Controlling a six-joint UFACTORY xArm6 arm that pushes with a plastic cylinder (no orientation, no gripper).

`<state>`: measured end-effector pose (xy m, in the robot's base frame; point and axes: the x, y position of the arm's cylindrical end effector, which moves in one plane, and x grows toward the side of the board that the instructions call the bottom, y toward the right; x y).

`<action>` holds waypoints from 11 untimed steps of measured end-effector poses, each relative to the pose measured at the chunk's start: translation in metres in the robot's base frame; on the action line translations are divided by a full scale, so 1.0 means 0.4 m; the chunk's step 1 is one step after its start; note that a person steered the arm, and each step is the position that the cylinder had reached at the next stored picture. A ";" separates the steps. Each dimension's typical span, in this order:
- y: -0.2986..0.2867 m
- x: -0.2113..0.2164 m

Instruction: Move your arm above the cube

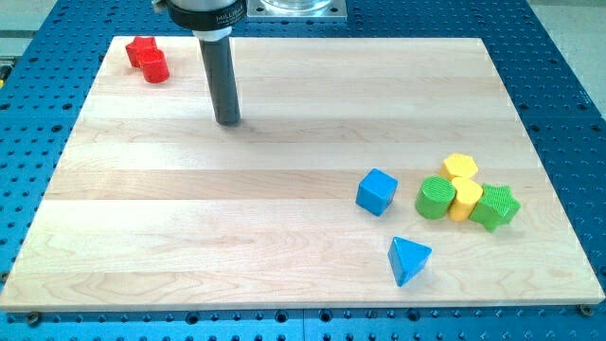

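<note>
A blue cube (376, 191) sits on the wooden board (237, 218) right of centre. My tip (227, 121) rests on the board in the upper left part, far up and to the left of the cube, touching no block. A blue triangular block (408, 260) lies just below the cube, toward the view's bottom.
A green cylinder (436, 198), a yellow hexagonal block (460, 167), a yellow cylinder (465, 198) and a green star-shaped block (496, 206) cluster right of the cube. Two red blocks (148, 58) sit at the board's top left corner. Blue perforated table (568, 114) surrounds the board.
</note>
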<state>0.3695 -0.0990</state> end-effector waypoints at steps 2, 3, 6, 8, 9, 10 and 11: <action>0.007 0.000; 0.008 0.000; -0.011 -0.044; 0.098 -0.094; 0.235 -0.073; 0.311 -0.070; 0.321 -0.070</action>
